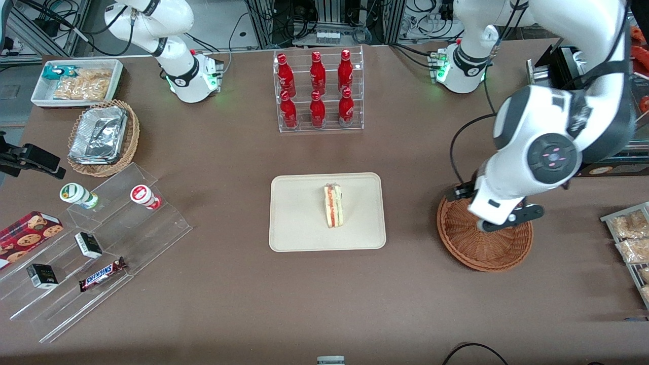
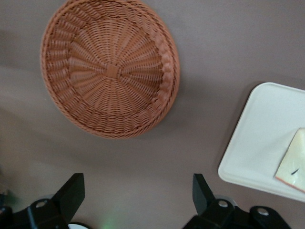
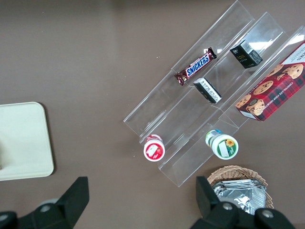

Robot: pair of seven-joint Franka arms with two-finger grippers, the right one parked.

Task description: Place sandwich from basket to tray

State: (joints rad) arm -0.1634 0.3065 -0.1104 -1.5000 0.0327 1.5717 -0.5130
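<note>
My gripper hangs above the empty basket, fingers apart, holding nothing. The sandwich already lies on the tray, near its middle, long side pointing at the front camera

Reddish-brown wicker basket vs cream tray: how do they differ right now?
The round, woven reddish-brown wicker basket is empty; the flat, smooth, rectangular cream tray holds the triangular sandwich. The open claw hangs above the basket, not the tray. Both sit on the brown table.
</note>
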